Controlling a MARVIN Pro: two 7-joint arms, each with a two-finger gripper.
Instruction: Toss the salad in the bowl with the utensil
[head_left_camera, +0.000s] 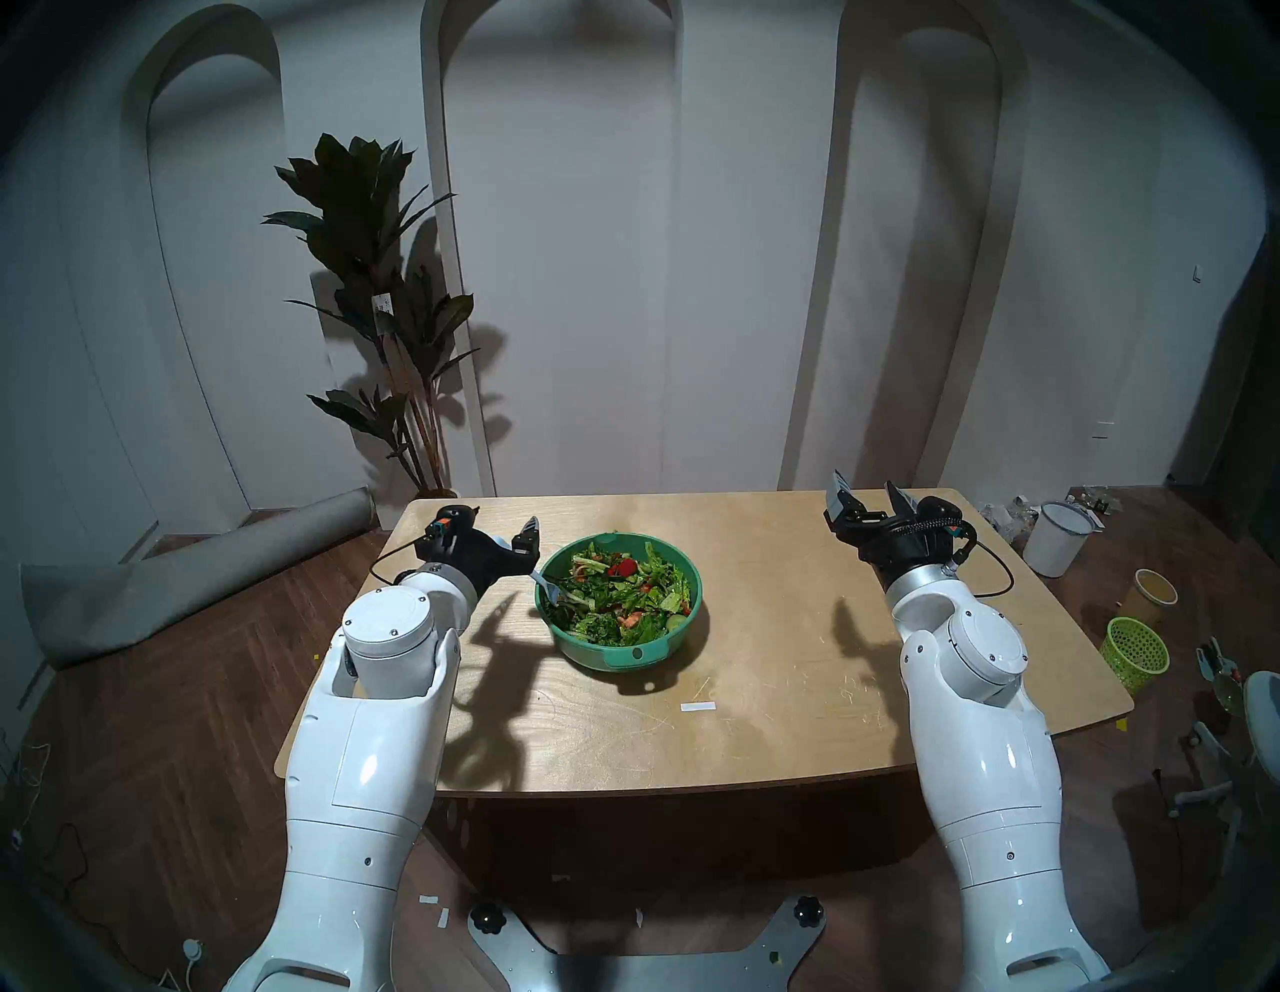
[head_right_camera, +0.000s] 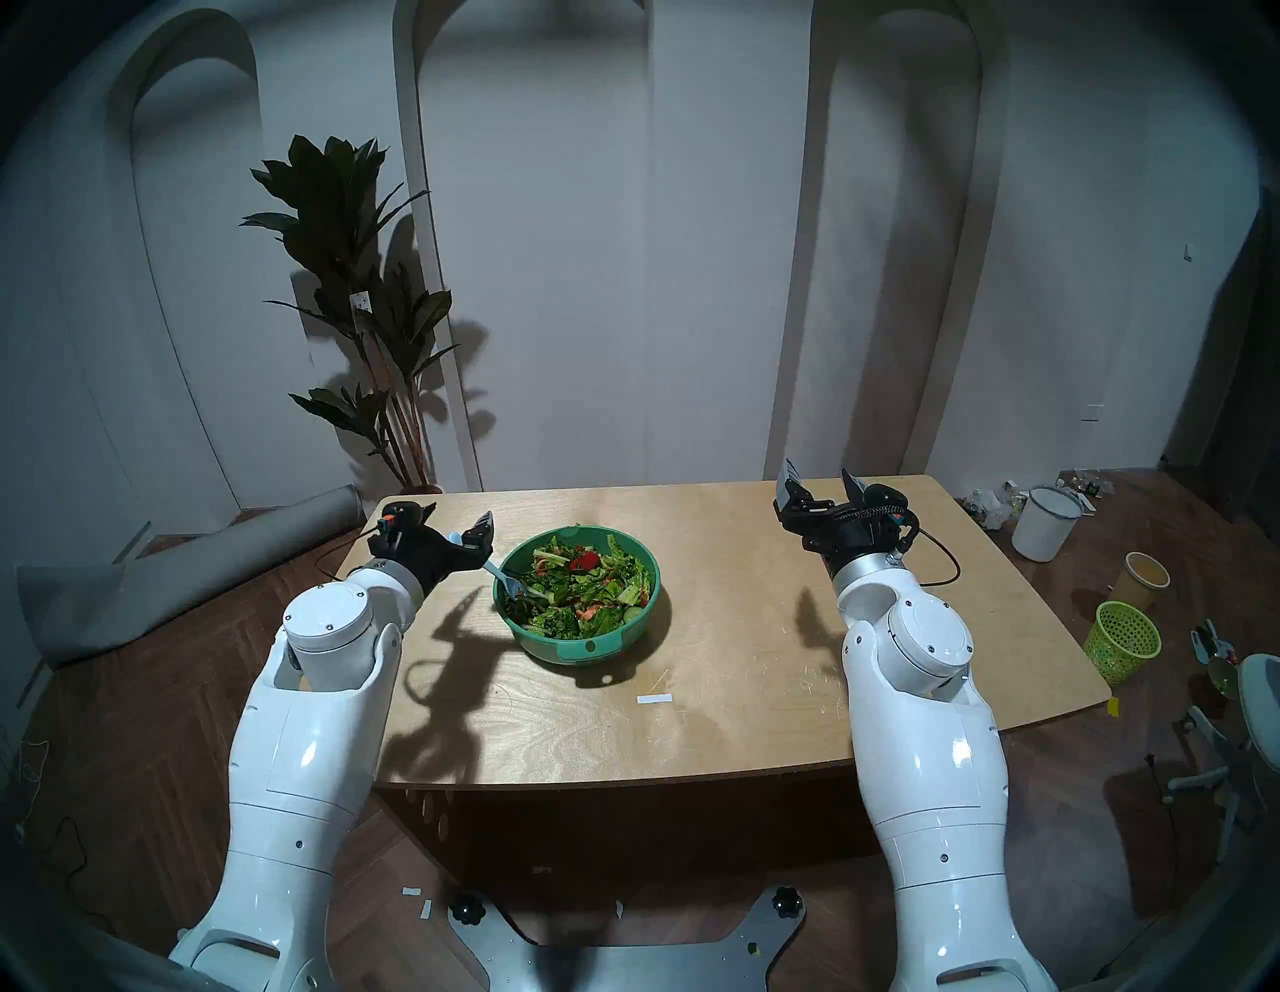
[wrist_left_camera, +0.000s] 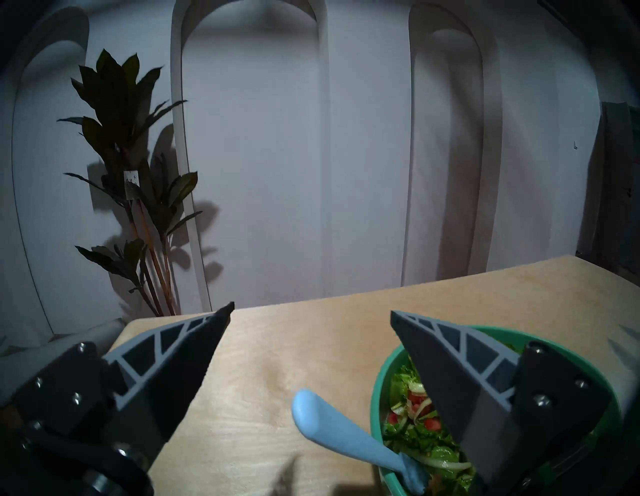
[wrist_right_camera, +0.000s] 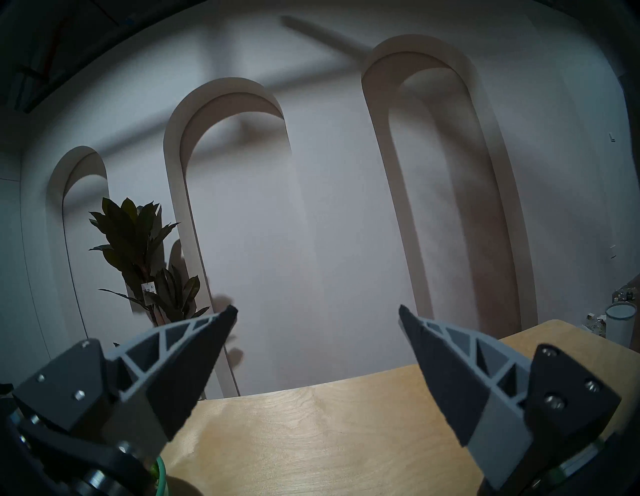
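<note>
A deep green bowl (head_left_camera: 682, 589) with a lighter teal tab is holding a salad (head_left_camera: 623, 589) showing green leaves, red bits and pale slices; the fork (wrist_left_camera: 341, 433) is showing a pale blue handle against the tan wood-grain table (head_left_camera: 796, 658)

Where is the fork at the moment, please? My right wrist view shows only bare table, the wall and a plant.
Observer: The fork stands with its tines in the salad, and its blue handle leans out over the rim on the left arm's side.
Operator: Thank you. Is the left gripper holding it?
Observer: No. In the left wrist view the left gripper has its fingers spread wide, and the handle lies between and below them, seemingly touching neither.
Operator: And where is the bowl relative to my right gripper?
Observer: The bowl sits mid-table, well to the left of the right gripper, which is open and empty.
</note>
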